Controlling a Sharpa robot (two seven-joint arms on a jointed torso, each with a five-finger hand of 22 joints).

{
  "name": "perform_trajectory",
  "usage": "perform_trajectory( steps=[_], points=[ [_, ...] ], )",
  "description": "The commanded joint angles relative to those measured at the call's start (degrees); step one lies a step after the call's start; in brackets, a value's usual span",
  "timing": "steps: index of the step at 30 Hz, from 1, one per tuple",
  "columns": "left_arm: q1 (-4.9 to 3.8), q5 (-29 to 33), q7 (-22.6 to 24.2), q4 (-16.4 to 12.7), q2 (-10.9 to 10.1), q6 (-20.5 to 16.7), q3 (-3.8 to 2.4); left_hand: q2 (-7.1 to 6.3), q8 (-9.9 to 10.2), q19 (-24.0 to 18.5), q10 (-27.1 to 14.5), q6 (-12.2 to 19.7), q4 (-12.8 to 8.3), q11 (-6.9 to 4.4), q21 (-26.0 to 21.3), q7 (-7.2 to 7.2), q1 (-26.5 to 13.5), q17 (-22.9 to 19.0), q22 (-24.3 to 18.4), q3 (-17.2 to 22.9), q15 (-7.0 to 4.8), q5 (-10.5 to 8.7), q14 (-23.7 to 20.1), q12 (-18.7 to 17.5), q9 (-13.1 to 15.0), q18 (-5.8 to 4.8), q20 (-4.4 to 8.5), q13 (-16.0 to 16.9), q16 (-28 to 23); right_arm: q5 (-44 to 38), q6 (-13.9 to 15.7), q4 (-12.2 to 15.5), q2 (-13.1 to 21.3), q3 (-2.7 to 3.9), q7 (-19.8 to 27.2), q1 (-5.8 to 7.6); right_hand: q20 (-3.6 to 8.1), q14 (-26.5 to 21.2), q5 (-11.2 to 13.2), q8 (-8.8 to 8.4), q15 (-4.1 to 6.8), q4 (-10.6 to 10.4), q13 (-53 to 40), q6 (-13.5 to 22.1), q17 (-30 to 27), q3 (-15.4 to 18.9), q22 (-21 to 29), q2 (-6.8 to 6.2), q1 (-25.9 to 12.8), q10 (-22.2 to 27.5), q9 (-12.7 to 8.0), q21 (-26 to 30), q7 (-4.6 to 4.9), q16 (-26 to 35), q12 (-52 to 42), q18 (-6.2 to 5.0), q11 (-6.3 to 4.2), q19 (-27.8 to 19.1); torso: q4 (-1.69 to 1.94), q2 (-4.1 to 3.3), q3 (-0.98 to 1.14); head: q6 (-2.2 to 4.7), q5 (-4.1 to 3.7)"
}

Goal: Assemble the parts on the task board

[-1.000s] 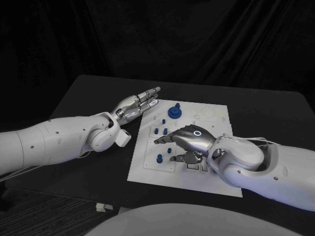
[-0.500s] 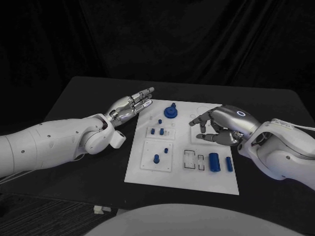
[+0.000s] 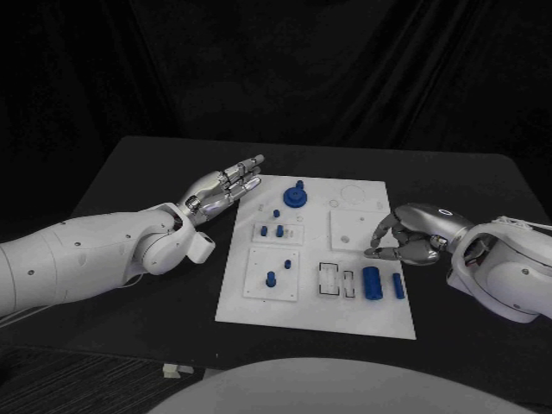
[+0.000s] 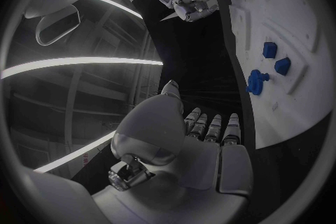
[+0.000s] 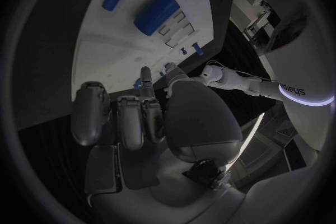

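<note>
On the near half of the white task board (image 3: 276, 306) in the middle of the black surface (image 3: 475, 185) lie two blue cylinders (image 3: 373, 283) side by side and two small pegs (image 3: 271, 279), beside them the right hand (image 3: 413, 235) hovers at the board's right edge with fingers (image 3: 382, 251) curled in on nothing, and farther back stand three small pegs (image 3: 271, 230) and one knobbed part (image 3: 296, 196) next to the left hand (image 3: 222, 187), flat, fingers straight, empty.

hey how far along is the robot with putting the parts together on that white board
Partly done, as it looks: a blue knob and small blue pegs stand in the task board. Two blue cylinders lie loose near its right edge, likely still to place. Neither the left hand nor the right hand holds anything.
</note>
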State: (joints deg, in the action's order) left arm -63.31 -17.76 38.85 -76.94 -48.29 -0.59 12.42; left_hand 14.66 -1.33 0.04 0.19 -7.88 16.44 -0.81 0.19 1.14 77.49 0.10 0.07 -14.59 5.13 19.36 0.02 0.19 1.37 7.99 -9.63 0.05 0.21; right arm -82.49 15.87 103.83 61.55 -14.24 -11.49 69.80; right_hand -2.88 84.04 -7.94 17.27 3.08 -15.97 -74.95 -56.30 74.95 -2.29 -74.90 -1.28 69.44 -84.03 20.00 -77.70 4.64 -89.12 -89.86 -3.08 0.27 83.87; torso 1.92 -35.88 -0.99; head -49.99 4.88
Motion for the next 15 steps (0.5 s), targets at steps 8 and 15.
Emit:
perform_trajectory(
  steps=[8,15],
  points=[
    [0.31,0.3,1.2,-0.1,0.0,0.5,-0.05,0.34,-0.4,0.0,-0.2,-0.4,-0.1,0.39,-0.2,0.14,0.4,-0.1,-0.1,0.2,0.11,0.34,0.0,-0.2,0.1,0.74,-0.36,-0.1,-0.2,0.7,-7.8,-0.6,-0.8,0.01,-12.4,-1.14,1.83,6.0,-2.3,13.50,2.43,-0.5,-15.1,-0.6,15.1,2.2,-14.7,2.21,-12.7,-6.0,18.0,-11.0,-3.13,-0.9,-0.1,2.76,-2.59,5.6,0.07,0.01,-0.01,-0.01,-0.50],
    [0.44,0.3,1.2,-0.1,-0.1,0.6,-0.05,0.38,-0.4,0.0,-0.2,-0.4,-0.1,0.42,-0.2,0.16,0.4,-0.1,-0.1,0.2,0.14,0.36,0.0,-0.2,0.1,0.76,-0.42,-0.1,-0.2,-0.9,-8.5,-0.1,-1.2,0.01,-15.1,-1.32,2.61,6.0,-1.8,18.06,3.10,-0.6,-15.1,1.7,15.1,1.3,-15.1,0.88,-15.1,-6.0,28.1,-12.3,-3.99,-0.9,-0.1,3.08,-3.26,6.1,0.13,-0.04,0.03,-0.01,-0.59]
  ],
)
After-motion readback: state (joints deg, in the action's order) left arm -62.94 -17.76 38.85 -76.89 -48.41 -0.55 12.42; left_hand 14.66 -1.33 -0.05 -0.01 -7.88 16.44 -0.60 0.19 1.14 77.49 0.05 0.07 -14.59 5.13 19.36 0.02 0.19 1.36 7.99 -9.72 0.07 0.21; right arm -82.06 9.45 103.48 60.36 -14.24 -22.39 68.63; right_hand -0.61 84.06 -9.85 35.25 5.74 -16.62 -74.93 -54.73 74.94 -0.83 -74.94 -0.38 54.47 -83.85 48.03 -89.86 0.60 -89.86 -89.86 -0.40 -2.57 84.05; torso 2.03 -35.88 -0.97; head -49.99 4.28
